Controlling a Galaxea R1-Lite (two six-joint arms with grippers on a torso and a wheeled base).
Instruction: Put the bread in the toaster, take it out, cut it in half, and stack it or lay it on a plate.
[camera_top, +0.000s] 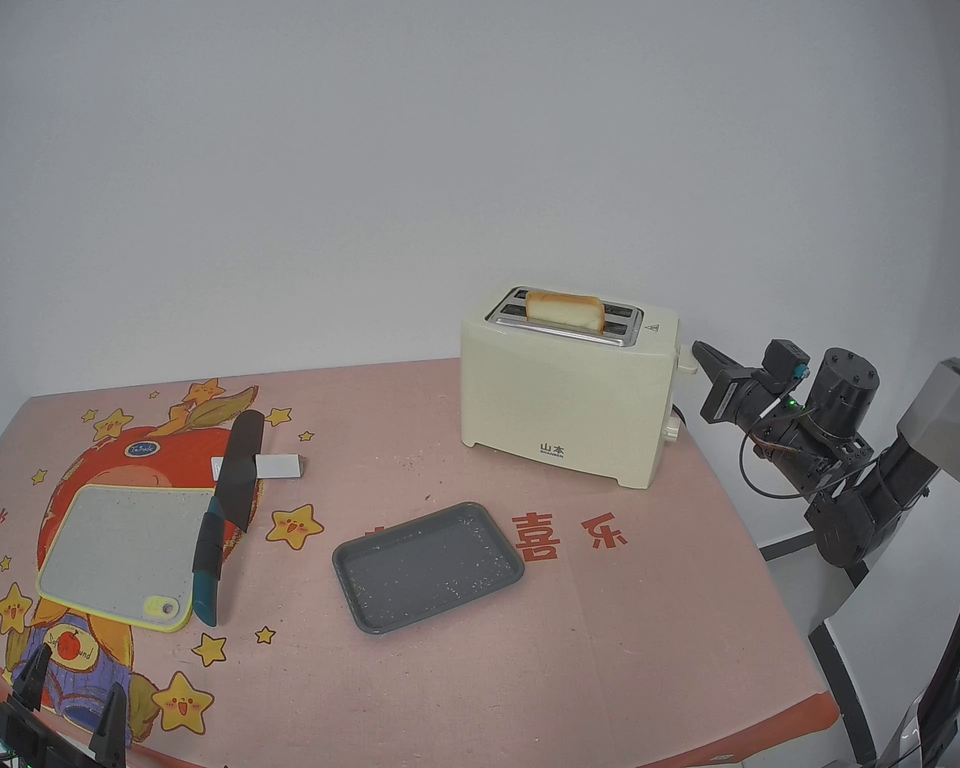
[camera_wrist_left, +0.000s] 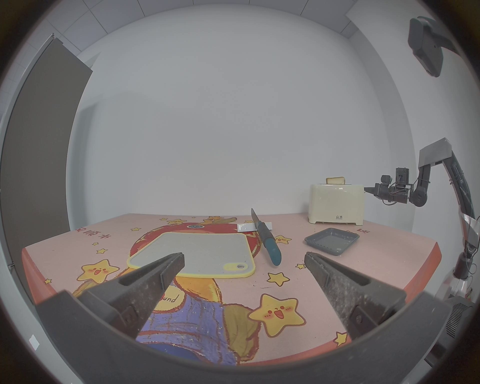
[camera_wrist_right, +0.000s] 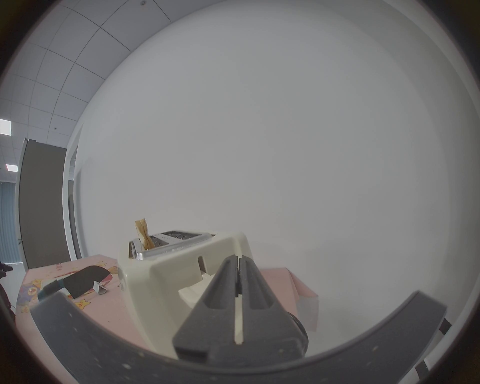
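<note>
A cream toaster (camera_top: 568, 398) stands at the back right of the table, with a slice of bread (camera_top: 565, 310) sticking up out of its near slot. My right gripper (camera_top: 703, 352) is shut, its tip just beside the lever (camera_top: 686, 366) on the toaster's right end; its closed fingers (camera_wrist_right: 239, 280) point at that end (camera_wrist_right: 190, 285). A dark grey plate (camera_top: 428, 565) lies in the middle. A knife (camera_top: 226, 510) with a black blade and blue handle rests along the right edge of the cutting board (camera_top: 125, 552). My left gripper (camera_wrist_left: 245, 267) is open, low at the near left corner.
A small white card (camera_top: 262, 466) lies behind the knife blade. The pink tablecloth (camera_top: 600, 640) has cartoon prints; its right edge drops off just past the toaster. A white wall backs the table.
</note>
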